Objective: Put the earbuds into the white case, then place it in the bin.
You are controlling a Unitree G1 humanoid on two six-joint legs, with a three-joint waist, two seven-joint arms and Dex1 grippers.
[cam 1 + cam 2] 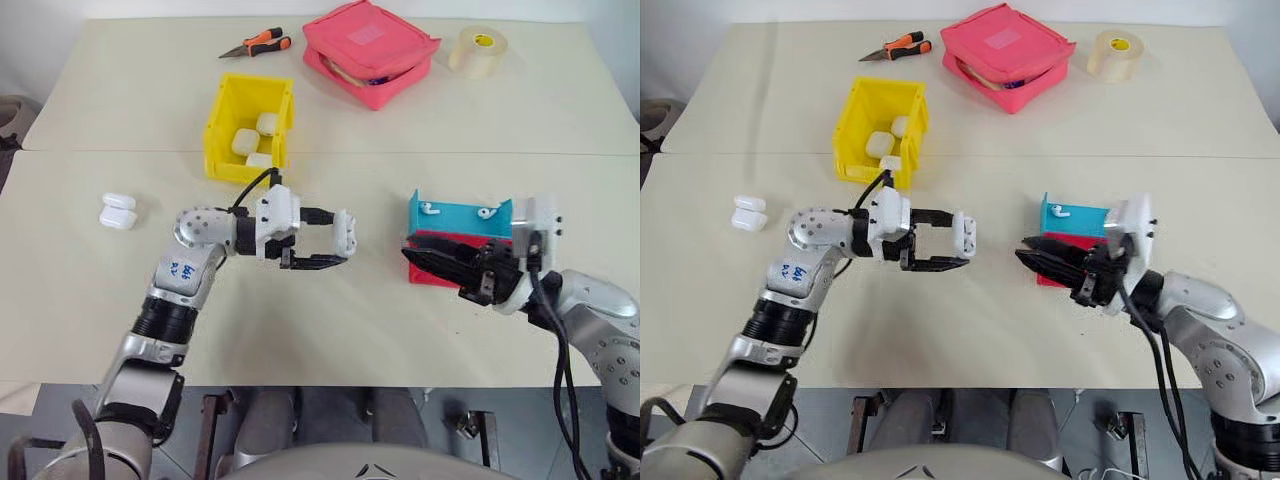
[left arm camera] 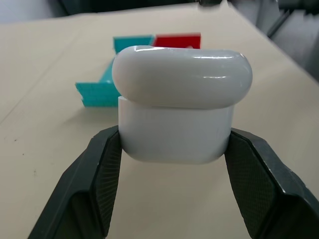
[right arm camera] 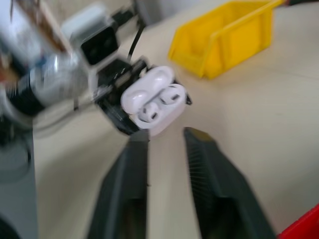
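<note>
The left gripper (image 1: 322, 243) clamps the white case (image 1: 345, 232) below the yellow bin (image 1: 250, 125), lid open, earbuds (image 3: 159, 103) seated. The right gripper (image 1: 425, 259), jaws empty, hovers by the red and blue trays, away from the case.

**A test bench in a lab or workshop**

From my seat this looks like a robotics test setup, not a home. I see two plain cream tables (image 1: 420, 110) pushed edge to edge against a bare white wall, with nothing decorative about. The props are laid out sparsely: a yellow parts bin (image 1: 222, 135), small red and blue trays (image 1: 455, 215), orange-handled pliers (image 1: 258, 43), a roll of tape (image 1: 477, 50) and a pink pouch (image 1: 370, 50). Exposed cabling runs along my arms.
</note>
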